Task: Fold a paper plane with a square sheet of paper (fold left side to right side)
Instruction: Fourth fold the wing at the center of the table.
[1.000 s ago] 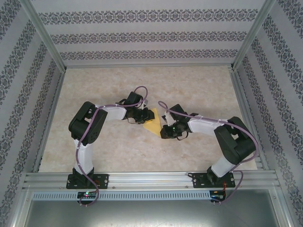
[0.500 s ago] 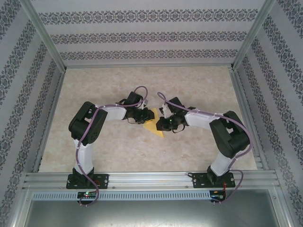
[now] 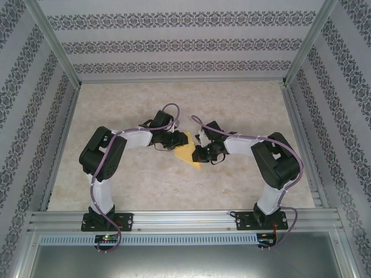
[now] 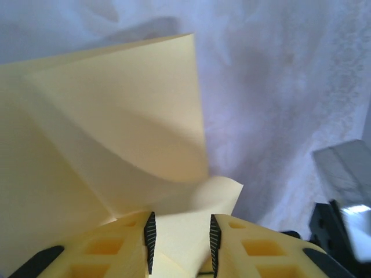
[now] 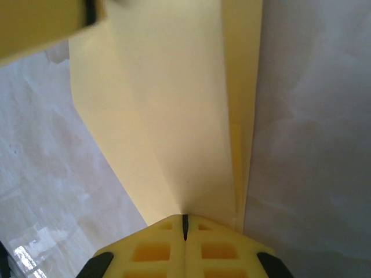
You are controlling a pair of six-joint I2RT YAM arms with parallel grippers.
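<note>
At centre of beige marbled counter (image 3: 243, 110), between both arms: yellow-orange square sheet of paper (image 3: 185, 153), partly folded. Clamped by right end effector (image 5: 184, 221), pads together, to anchor the crease. Straddled by left end effector (image 4: 181, 238), fingers apart, probably to steer the flap across.

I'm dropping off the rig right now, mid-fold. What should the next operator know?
Left gripper: open, fingers apart with a loose flap of the paper lying between them, not pinched.
Right gripper: shut on the paper at a creased edge.
Paper: mid-table between the two grippers, in several layers, one flap curled up.
Done: some creases are in.
Left: it is not yet a narrow dart with wings; the remaining folds need making.
</note>
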